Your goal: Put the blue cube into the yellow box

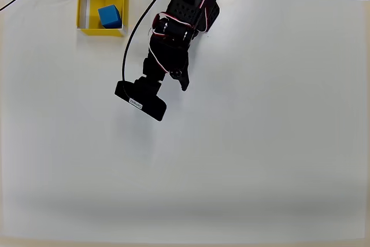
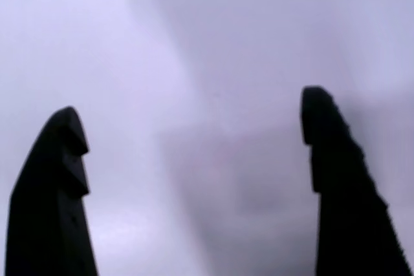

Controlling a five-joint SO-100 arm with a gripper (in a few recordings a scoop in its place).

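While my two black fingers (image 2: 52,198) stand spread wide with nothing between them, the small matte bright-blue cube (image 1: 109,15) sits well away from me, inside the square open-topped yellow box (image 1: 82,8) with thin whitish inner walls. Seen from overhead, that box lies up and to the left of my fingers, near the far edge of the white table (image 1: 260,143), and the cube rests on its floor toward the right side, a little turned against the walls. A strip of yellow floor shows to the left of the cube.

From the wrist view, my gripper (image 2: 194,121) frames only blurred, pale tabletop; one finger rises at the left, the other at the right, tips well apart. Whether they touch the surface I cannot tell.

From overhead, my gripper (image 1: 184,82) points down toward the table, partly hidden under my own black arm (image 1: 185,15), which reaches in from the top edge. A black camera block (image 1: 140,100) juts out just to the left of my fingers, and a black cable (image 1: 132,36) curves from it back toward the far edge, passing between me and the box.
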